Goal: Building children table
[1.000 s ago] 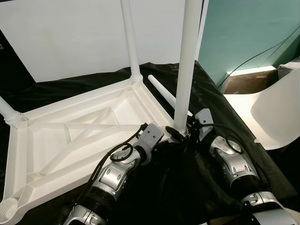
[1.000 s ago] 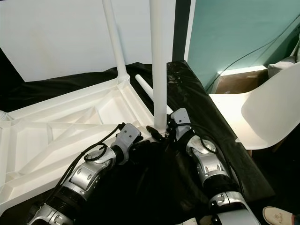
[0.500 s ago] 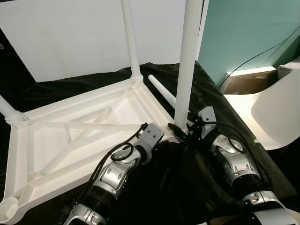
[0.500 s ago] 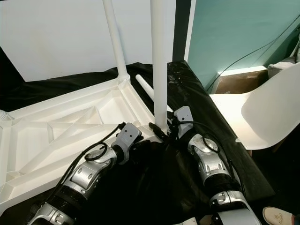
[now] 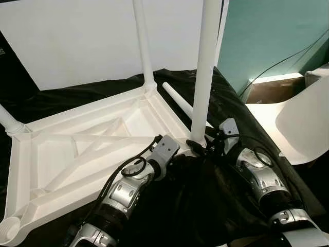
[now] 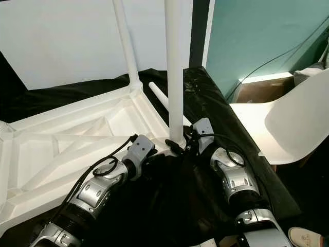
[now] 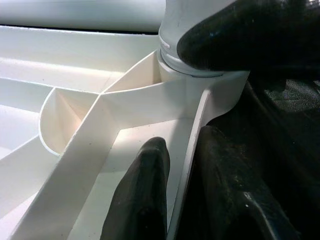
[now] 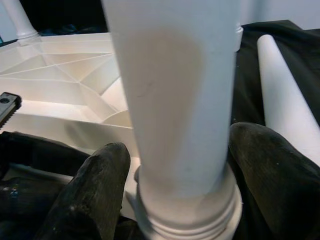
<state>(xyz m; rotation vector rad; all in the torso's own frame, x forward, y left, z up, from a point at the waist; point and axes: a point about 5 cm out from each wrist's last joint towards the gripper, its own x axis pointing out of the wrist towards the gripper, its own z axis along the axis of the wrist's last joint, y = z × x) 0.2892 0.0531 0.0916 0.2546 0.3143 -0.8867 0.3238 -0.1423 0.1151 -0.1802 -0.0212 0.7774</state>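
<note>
- The upturned white plastic children's table (image 5: 77, 149) is lying on a black cloth (image 5: 205, 206), ribbed underside facing up.
- The left tool (image 7: 182, 165) is pinching the table's rim at its near corner, one finger on each side.
- The right tool (image 8: 175, 165) is open around the base of the upright white plastic leg (image 5: 203, 77) in that corner's socket.
- A loose white leg (image 5: 177, 100) is lying just beyond.

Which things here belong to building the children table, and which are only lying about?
Part of the job:
- upturned table top
- near leg, its base between the right gripper's open fingers
- far leg
- loose leg on the cloth
- left gripper, pinching the table top's edge

Lying about:
- white chair
- cardboard box
</note>
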